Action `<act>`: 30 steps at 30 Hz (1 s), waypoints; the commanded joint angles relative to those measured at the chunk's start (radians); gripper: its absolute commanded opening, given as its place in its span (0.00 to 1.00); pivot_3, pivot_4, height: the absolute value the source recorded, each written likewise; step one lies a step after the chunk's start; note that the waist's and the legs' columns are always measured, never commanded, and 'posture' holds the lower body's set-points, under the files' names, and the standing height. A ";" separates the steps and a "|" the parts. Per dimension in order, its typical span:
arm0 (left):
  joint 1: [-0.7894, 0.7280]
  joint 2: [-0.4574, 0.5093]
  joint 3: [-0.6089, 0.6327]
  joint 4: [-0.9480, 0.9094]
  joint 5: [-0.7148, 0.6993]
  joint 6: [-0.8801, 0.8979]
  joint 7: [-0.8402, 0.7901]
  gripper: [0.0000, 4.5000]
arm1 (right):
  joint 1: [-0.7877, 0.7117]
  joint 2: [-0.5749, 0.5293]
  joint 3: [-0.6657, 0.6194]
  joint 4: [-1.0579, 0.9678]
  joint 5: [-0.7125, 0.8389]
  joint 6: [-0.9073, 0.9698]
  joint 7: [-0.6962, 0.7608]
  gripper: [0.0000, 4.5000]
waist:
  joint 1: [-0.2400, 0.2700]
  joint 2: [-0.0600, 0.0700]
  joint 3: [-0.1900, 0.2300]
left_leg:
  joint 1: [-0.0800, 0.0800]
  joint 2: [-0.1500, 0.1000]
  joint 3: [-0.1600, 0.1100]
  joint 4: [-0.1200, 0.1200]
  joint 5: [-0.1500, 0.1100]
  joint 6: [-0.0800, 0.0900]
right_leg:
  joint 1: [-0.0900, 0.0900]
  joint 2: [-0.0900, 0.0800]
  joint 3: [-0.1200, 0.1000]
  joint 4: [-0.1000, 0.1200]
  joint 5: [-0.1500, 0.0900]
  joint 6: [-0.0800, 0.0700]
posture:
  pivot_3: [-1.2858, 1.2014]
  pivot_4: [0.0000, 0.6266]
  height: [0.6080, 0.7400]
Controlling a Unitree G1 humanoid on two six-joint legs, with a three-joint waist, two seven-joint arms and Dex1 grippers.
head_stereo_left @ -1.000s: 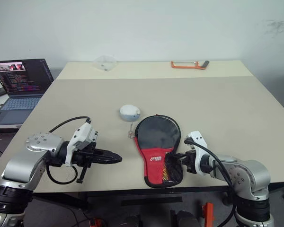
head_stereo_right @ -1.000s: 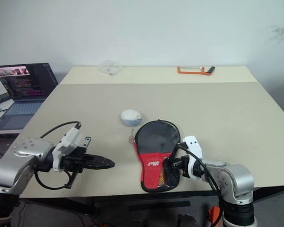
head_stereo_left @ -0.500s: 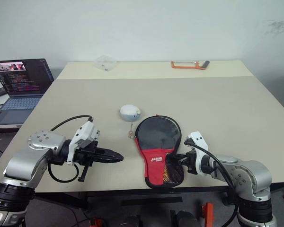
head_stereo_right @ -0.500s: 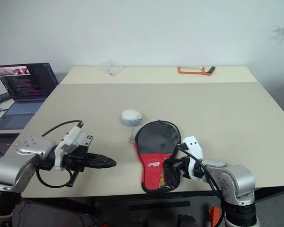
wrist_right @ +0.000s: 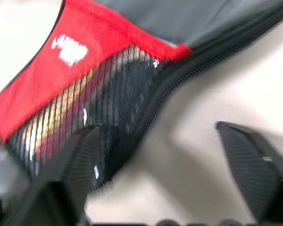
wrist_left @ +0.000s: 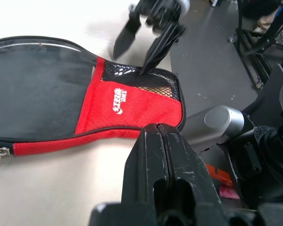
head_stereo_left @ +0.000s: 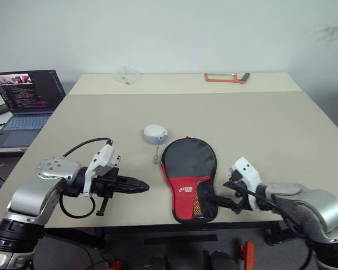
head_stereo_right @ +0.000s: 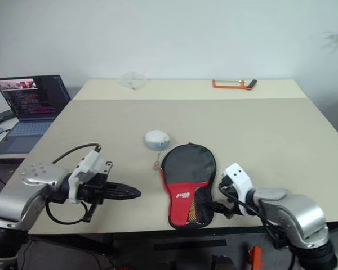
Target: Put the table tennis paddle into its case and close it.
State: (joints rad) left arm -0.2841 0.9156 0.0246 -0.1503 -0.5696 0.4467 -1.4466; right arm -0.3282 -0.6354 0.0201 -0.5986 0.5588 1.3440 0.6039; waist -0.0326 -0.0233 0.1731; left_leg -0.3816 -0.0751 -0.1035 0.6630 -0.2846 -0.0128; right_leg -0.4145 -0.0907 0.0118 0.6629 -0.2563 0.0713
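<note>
The right hand [head_stereo_right: 218,203] has its two black fingers spread wide apart and holds nothing. It sits low at the near edge of the beige tabletop [head_stereo_left: 259,124], right of the middle. One finger tip is right at the mesh end of the case, and the other finger is over bare tabletop beside it. I cannot tell if the finger touches the mesh.

The left hand [head_stereo_left: 142,185] has its two black fingers pressed tight together and holds nothing. It points across toward the case from the near left side, a little apart from it.

The case [head_stereo_left: 190,174] is a flat fabric pouch shaped like a paddle. Its round part is black and its narrow part is red with white letters and a black mesh pocket. It lies flat in the middle of the near edge, with the narrow red end just over that edge. Striped colors show through the mesh. The table tennis paddle cannot be made out clearly. A small metal zip pull [head_stereo_left: 156,159] lies just beside the round part.

A small round pale blue thing [head_stereo_left: 155,133] sits near the case, farther in. An orange-framed hacksaw [head_stereo_left: 226,77] and a clear plastic thing [head_stereo_left: 125,73] lie along the far edge. An open dark laptop [head_stereo_left: 23,100] stands off the left edge.
</note>
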 commanded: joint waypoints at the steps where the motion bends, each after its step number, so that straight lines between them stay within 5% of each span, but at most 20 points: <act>1: -0.012 0.004 0.012 -0.028 -0.018 0.031 0.019 0.00 | -0.090 -0.033 -0.058 -0.007 0.041 -0.133 0.082 1.00 | -0.005 0.000 0.000 | 0.001 0.001 0.000 0.000 0.000 0.000 | 0.000 0.001 0.000 0.000 0.000 0.000 | 0.52 0.24 1.00; 9: -0.077 -0.027 0.016 0.045 0.016 0.068 0.107 0.00 | -0.266 0.118 0.074 0.187 -0.025 -0.321 0.067 1.00 | 0.000 -0.001 0.000 | 0.001 0.001 0.000 0.000 0.000 0.000 | 0.001 0.001 0.000 0.000 0.000 0.000 | 0.52 0.24 1.00; 13: -0.128 -0.087 0.022 0.150 0.098 -0.036 0.202 0.19 | -0.298 0.231 0.209 0.343 -0.149 -0.464 0.015 1.00 | 0.001 -0.001 0.000 | 0.001 0.000 0.000 0.000 0.001 -0.001 | 0.000 0.000 0.001 0.000 0.000 -0.001 | 0.52 0.24 1.00; 17: -0.143 -0.130 0.009 0.228 0.181 -0.134 0.266 0.53 | -0.283 0.313 0.239 0.408 -0.185 -0.513 -0.015 1.00 | 0.000 -0.001 0.000 | -0.002 0.000 0.001 0.000 0.002 -0.005 | -0.005 0.000 0.002 0.001 0.001 -0.001 | 0.52 0.24 1.00; 23: -0.229 -0.192 -0.004 0.405 0.286 -0.228 0.364 0.99 | -0.207 0.271 0.324 0.394 -0.268 -0.560 0.010 1.00 | 0.003 -0.001 0.000 | -0.004 0.000 0.001 0.000 0.002 -0.005 | -0.006 0.000 0.001 0.000 0.001 -0.001 | 0.52 0.24 1.00; 30: -0.515 -0.304 -0.042 0.797 0.430 -0.336 0.527 0.99 | -0.182 0.295 0.355 0.385 -0.302 -0.562 -0.011 1.00 | 0.003 -0.003 -0.001 | -0.004 0.000 0.000 0.002 0.002 -0.005 | -0.005 0.001 0.000 0.003 0.001 -0.001 | 0.52 0.24 1.00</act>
State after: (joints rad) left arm -0.7490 0.6178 -0.0155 0.5905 -0.1685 0.1557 -0.9510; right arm -0.5036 -0.3532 0.3738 -0.1814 0.2641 0.7986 0.6032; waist -0.0293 -0.0259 0.1723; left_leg -0.3853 -0.0757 -0.1037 0.6651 -0.2821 -0.0176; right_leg -0.4196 -0.0898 0.0114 0.6658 -0.2551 0.0700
